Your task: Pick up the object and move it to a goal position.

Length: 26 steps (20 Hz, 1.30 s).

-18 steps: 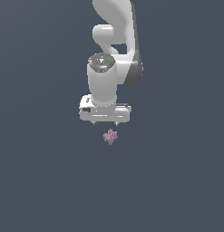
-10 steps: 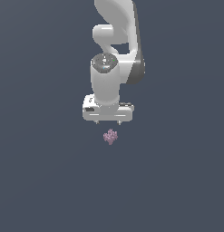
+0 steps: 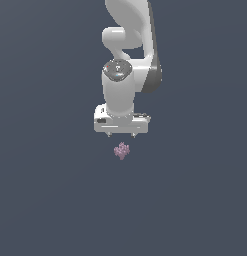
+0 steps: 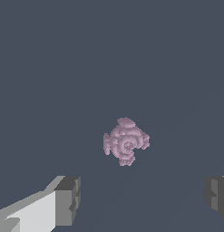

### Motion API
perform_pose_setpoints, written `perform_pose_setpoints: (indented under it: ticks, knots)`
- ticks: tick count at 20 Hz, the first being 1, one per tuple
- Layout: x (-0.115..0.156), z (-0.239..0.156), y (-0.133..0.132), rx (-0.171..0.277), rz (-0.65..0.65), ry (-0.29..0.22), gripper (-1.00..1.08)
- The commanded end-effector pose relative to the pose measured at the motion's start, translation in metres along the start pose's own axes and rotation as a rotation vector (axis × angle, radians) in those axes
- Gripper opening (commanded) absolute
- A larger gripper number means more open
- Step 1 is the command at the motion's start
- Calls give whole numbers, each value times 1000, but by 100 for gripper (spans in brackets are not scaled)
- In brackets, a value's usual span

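— So, any containers here, anything holding something?

— None that show. Only one loose thing: the object [image 3: 122, 150], a small pale pink-purple knobbly cluster, lying on the plain dark grey worktop [image 3: 50, 200].

— And the gripper [image 3: 121, 135]?

— It hangs from the white arm [image 3: 126, 60], pointing down, in the upper middle of the exterior view. Its white body is far bigger than the object. Only two short finger stubs peek out under the body there, one toward the exterior view's left and one toward its right.

— How far open are the jaws?

— Wide apart — spread, nothing between them. In the wrist view the two fingers [image 4: 68, 199] sit at opposite sides of the picture with a broad stretch of bare surface between, and the object [image 4: 126, 141] lies beyond them, roughly in line with that gap.

— Touching it?

— No. The jaws grip nothing, and the object sits clear of both fingers. In the exterior view it appears just below the gripper, with a sliver of grey between the finger stubs and the cluster.

— What about the surface and the room?

— Flat, even slate grey fills both views — no edge, wall or seam can be made out. The object shows ridged, rounded lobes in the wrist view, a little like stacked rings.
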State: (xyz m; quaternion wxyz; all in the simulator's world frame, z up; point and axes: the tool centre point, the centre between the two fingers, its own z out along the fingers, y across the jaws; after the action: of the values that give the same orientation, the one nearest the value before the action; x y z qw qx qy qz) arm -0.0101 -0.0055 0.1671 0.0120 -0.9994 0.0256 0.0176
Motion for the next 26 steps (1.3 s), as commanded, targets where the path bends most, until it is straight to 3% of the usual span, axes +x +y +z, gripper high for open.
perform_pose_setpoints:
  ticks: [1,10,26]
  knots:
    - [0,2,0,0,18,0,100]
    - [1,18,-1,0,161,6,100]
    - [3,61,1,-5,578,30,100]
